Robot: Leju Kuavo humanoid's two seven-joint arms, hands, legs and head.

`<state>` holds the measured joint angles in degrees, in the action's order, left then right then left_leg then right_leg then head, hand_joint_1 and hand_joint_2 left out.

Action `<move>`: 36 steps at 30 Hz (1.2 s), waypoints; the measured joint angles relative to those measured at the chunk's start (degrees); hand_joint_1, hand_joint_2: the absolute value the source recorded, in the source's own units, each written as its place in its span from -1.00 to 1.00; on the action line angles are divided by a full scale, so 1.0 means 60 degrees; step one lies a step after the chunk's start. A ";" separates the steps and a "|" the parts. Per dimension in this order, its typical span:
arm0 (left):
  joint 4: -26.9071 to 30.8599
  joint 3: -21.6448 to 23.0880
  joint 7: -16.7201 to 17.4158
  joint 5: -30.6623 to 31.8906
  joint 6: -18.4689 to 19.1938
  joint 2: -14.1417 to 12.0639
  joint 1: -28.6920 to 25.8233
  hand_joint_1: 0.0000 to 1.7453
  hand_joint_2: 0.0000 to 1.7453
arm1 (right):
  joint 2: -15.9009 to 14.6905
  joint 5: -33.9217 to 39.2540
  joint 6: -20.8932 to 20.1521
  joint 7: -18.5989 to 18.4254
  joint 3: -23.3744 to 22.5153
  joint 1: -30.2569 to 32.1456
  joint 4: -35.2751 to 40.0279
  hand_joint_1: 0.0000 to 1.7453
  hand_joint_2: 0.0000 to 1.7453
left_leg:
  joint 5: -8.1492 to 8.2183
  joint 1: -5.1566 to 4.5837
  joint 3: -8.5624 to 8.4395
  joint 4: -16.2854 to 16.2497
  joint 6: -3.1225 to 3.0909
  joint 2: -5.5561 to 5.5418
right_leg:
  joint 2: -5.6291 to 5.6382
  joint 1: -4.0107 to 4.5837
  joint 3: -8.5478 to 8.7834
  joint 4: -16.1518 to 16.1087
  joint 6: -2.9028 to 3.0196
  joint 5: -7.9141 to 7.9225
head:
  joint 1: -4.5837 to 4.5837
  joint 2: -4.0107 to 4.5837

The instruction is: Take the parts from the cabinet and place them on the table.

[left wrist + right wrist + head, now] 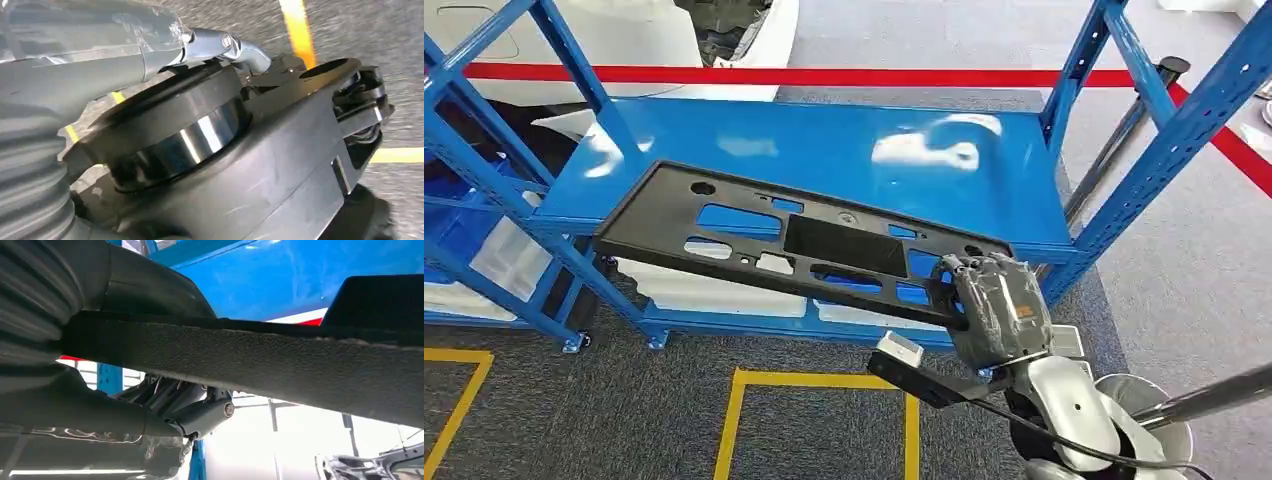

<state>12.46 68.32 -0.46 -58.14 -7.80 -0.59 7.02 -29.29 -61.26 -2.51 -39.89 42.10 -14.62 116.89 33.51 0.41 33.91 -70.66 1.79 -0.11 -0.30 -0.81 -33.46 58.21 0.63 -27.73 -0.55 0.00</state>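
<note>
From the head view, you see the right robot hand [992,305], grey and wrapped in clear film, gripping the near right end of a long flat black plastic panel with rectangular cut-outs [794,245]. The panel stretches away to the left of the hand, tilted, with its far left end lying over the front edge of the glossy blue metal shelf [824,150] of the blue steel rack [1184,130]. Blue shows through the cut-outs. Behind the rack a red barrier tape [774,76] runs across the scene, and below it the grey carpet floor [624,420] carries yellow marking lines [824,380]. A silver arm segment [1074,410] rises from the lower right to the hand.

In the left wrist view, you look past the left robot hand [100,65], with its grey ribbed cover and film-wrapped thumb. Whether that hand is open or closed I cannot tell; nothing is visibly in it. Grey carpet and yellow lines lie behind.

In the right wrist view, the textured black edge of the panel [260,365] crosses the picture, clamped between the thick grey thumb and the darker fingers [190,405] of the right robot hand [90,360]. The blue shelf [280,275] sits just beyond the panel.
</note>
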 joint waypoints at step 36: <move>0.0000 0.0011 0.0011 0.0102 -0.0062 -0.0004 -0.0075 -1.00 1.00 | -0.0004 0.0197 0.0335 -0.0011 -0.0018 0.0125 0.0040 1.00 1.00 | -0.0504 0.0010 -0.0586 0.1796 -0.0205 -0.0446 | 0.0708 0.0040 0.0141 0.0164 -0.0155 -0.0207 | -0.0015 0.0000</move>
<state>12.46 68.39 -0.39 -57.53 -8.17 -0.61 6.57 -29.31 -60.08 -0.50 -39.95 41.99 -13.87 117.13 30.49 0.47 30.40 -59.88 0.56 -2.79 3.95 -0.57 -32.61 59.20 -0.30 -28.97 -0.63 0.00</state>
